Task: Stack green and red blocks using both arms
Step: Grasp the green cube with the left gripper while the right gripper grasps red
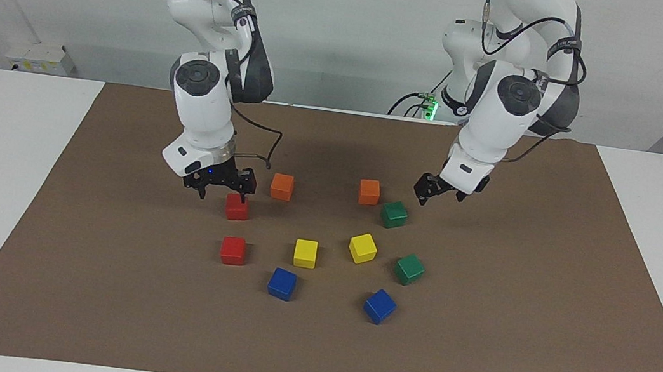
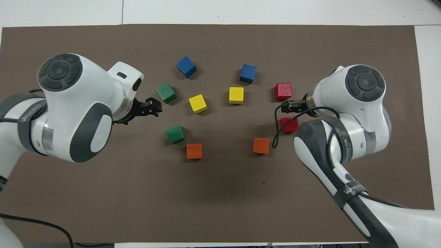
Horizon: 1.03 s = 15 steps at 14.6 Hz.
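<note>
Right arm bends steeply down, right gripper [image 1: 221, 187] low over the nearer red cube [image 1: 236, 207], jaws apart, holding nothing; the second red cube [image 1: 232, 250] sits at its 6 o'clock in the facing view. Left arm leans in, left gripper [image 1: 433, 193] with jaws apart, empty, at 2 o'clock of the nearer green cube [image 1: 394, 214]; the other green cube [image 1: 409, 268] lies farther out on the brown mat [image 1: 545, 316].

Two orange cubes [image 1: 282, 186] [image 1: 369, 191], two yellow cubes [image 1: 305, 253] [image 1: 362, 248] and two blue cubes [image 1: 282, 283] [image 1: 380, 306] sit on a brown mat [image 1: 519, 313].
</note>
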Each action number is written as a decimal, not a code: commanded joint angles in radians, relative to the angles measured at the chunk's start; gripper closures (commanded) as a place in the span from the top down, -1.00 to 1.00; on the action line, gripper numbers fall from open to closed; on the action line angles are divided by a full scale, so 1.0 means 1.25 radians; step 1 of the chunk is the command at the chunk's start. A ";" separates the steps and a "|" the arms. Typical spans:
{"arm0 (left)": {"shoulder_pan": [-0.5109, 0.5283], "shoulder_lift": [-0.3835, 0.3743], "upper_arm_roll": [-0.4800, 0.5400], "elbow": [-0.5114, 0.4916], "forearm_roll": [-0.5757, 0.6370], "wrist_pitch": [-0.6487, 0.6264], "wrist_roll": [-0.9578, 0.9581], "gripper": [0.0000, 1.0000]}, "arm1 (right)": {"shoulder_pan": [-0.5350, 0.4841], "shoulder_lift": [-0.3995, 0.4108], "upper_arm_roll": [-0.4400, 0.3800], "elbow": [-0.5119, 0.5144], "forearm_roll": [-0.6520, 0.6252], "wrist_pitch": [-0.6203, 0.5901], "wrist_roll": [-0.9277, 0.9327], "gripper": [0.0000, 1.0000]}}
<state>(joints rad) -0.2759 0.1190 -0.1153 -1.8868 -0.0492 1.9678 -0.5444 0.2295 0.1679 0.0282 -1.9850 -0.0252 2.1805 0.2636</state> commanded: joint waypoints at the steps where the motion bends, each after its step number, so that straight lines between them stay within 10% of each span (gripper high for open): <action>1: -0.033 0.004 0.011 -0.046 -0.007 0.064 -0.060 1.00 | 0.009 -0.007 -0.002 -0.040 0.007 0.020 -0.029 1.00; 15: -0.131 0.079 0.014 -0.142 -0.004 0.237 -0.238 1.00 | 0.021 -0.006 -0.002 -0.163 0.007 0.152 -0.082 1.00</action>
<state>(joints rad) -0.3957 0.1899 -0.1148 -2.0583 -0.0494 2.2284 -0.8117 0.2559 0.1693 0.0286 -2.1629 -0.0252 2.3390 0.1864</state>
